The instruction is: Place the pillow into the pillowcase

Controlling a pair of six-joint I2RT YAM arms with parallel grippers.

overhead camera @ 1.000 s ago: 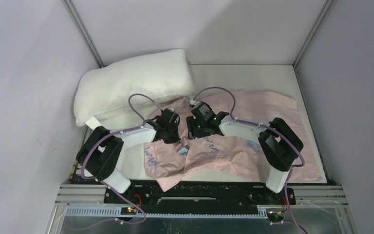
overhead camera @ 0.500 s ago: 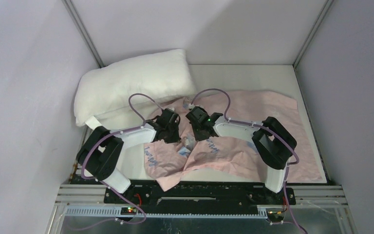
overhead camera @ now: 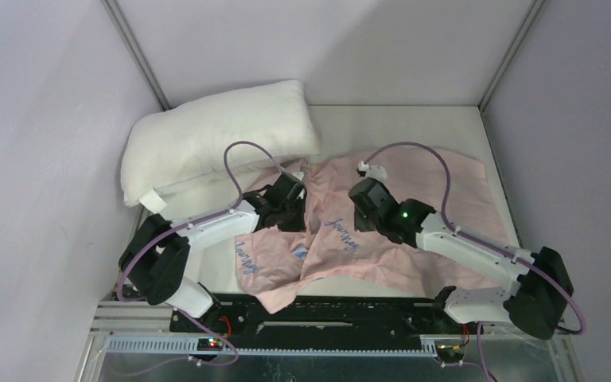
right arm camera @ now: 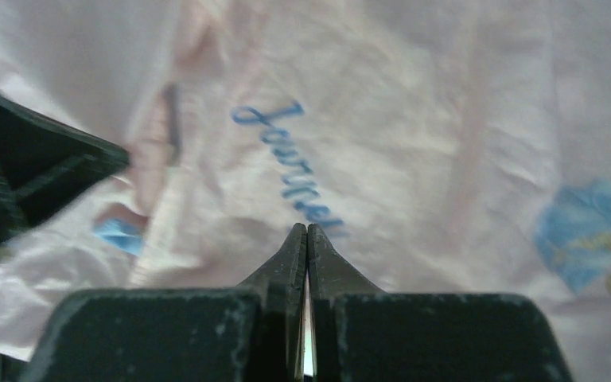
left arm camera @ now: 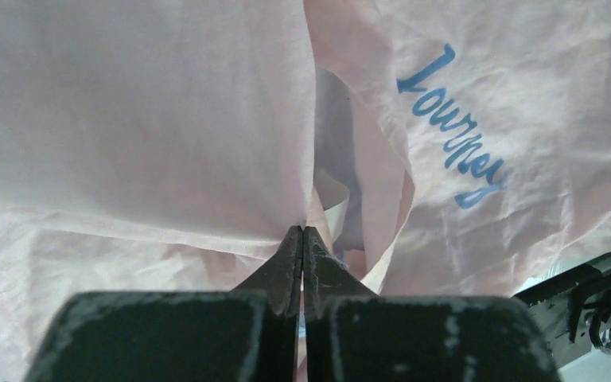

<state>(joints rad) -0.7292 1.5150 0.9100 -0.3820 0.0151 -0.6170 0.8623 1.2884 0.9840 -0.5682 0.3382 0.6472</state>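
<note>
The plump white pillow (overhead camera: 219, 135) lies at the back left of the table. The pale pink pillowcase (overhead camera: 437, 179) is spread over the middle and right, crumpled near the front. My left gripper (overhead camera: 301, 213) is shut on a pinched edge of the pillowcase (left arm camera: 167, 119), and folds run into its tips (left arm camera: 303, 229). Beside that edge a gap shows the lavender inside. My right gripper (overhead camera: 354, 219) is shut, its tips (right arm camera: 307, 227) in the air above the pillowcase (right arm camera: 445, 95) near the end of the blue "Journey" lettering (right arm camera: 286, 167). The two grippers stand a hand's width apart.
Grey walls close in the table (overhead camera: 398, 127) on three sides. The right arm's elbow (overhead camera: 541, 290) reaches out to the front right corner. A black rail (overhead camera: 326, 318) runs along the near edge, and a pillowcase corner hangs over it.
My right gripper has shut and moved right, away from the left one, with its elbow swinging far out to the right. The left gripper shifted slightly back and right, still shut.
</note>
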